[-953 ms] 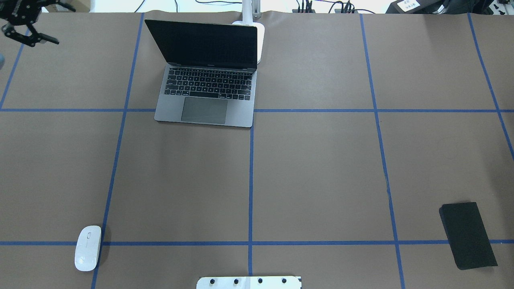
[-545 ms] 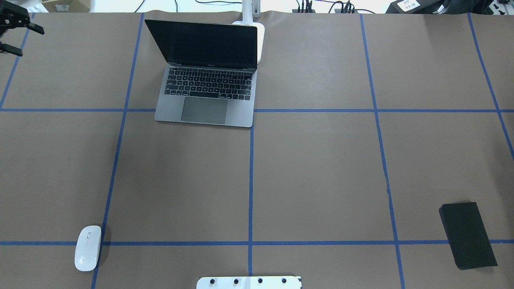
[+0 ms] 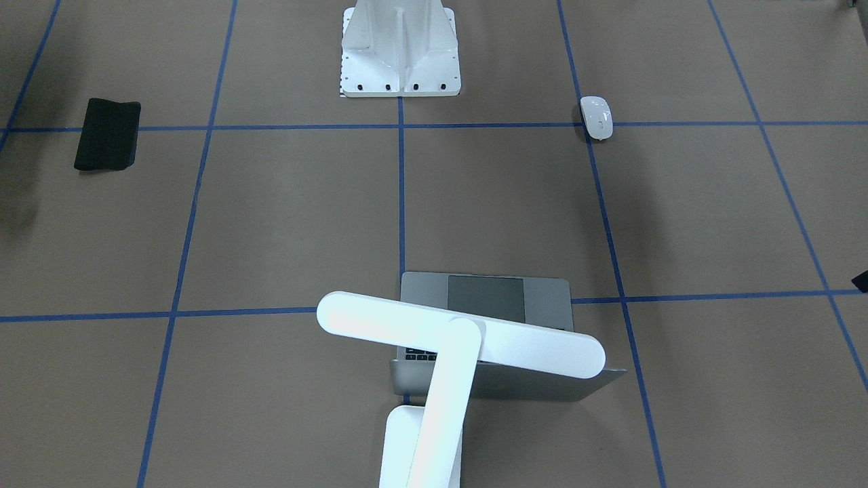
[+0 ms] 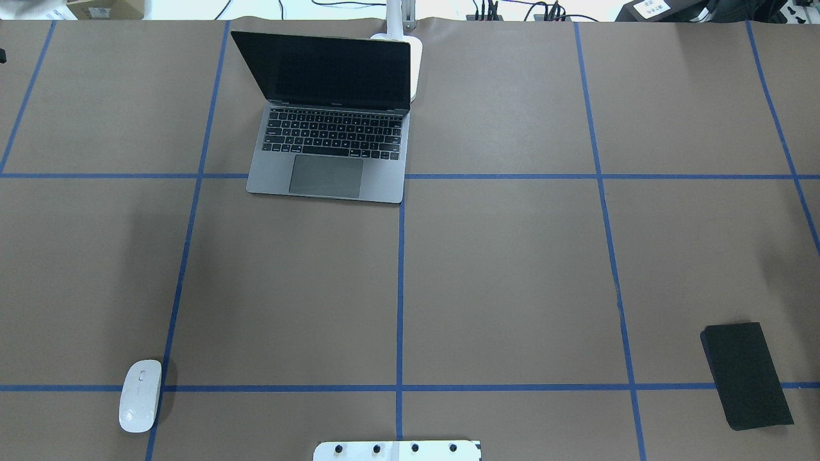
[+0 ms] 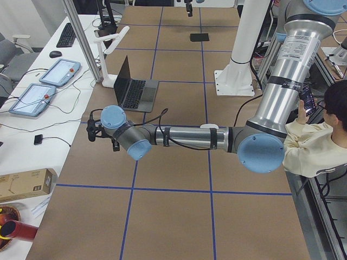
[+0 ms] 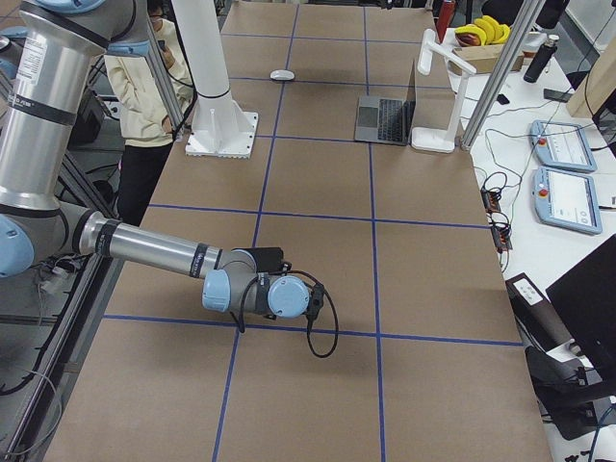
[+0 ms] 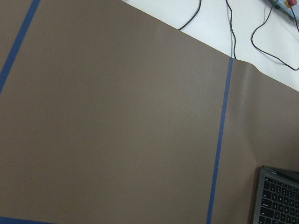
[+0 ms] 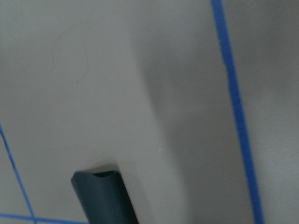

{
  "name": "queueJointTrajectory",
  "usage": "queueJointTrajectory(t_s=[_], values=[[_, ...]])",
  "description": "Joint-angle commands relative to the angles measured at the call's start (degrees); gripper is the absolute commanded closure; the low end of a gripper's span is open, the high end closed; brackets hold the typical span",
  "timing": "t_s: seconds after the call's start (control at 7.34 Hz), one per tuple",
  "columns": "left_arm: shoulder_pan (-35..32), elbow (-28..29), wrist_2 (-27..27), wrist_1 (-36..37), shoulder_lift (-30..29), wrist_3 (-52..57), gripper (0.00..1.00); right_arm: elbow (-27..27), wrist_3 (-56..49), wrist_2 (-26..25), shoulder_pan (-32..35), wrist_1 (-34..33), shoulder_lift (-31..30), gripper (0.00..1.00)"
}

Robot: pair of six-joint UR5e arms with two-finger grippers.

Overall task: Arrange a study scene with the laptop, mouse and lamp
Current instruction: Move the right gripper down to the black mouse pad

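Study things spread out on the table (image 4: 512, 269), one arm low over each end.
Your left gripper (image 5: 93, 130) hangs over the far-left part, and its jaws are open. The mouse (image 4: 140, 396) lies by the near-left corner. The laptop (image 4: 328, 153) stands open at the far edge, with the lamp (image 4: 415, 64) just behind its right rear corner. Your right gripper (image 6: 313, 301) hangs low over the right end, and its jaws cannot be told.

The left arm (image 5: 184, 135) and the right arm (image 6: 154, 252) each stretch outward low and nearly level, the left hand (image 5: 92, 130) open and the right hand (image 6: 313, 300) too small to judge.
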Motion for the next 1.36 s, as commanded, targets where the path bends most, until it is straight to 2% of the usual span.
queueJointTrajectory(t_s=[0.0,0.27,0.68,1.23], values=[[-0.4,-1.3,-0.2,-0.1,1.0,1.7,0.0,-0.2,-0.1,2.3,-7.2,0.0,0.0,0.02],[-0.4,-4.9,-0.2,0.0,4.1,2.3,0.0,-0.2,-0.2,2.2,-13.9,0.4,1.1,0.02],[-1.3,-5.0,-0.3,-0.1,4.7,4.1,0.0,-1.0,0.0,2.1,-19.9,0.3,3.6,0.01],[-2.5,-5.2,-1.6,-0.1,5.2,5.7,0.0,-2.6,0.1,1.8,-23.1,0.5,3.6,0.01]])
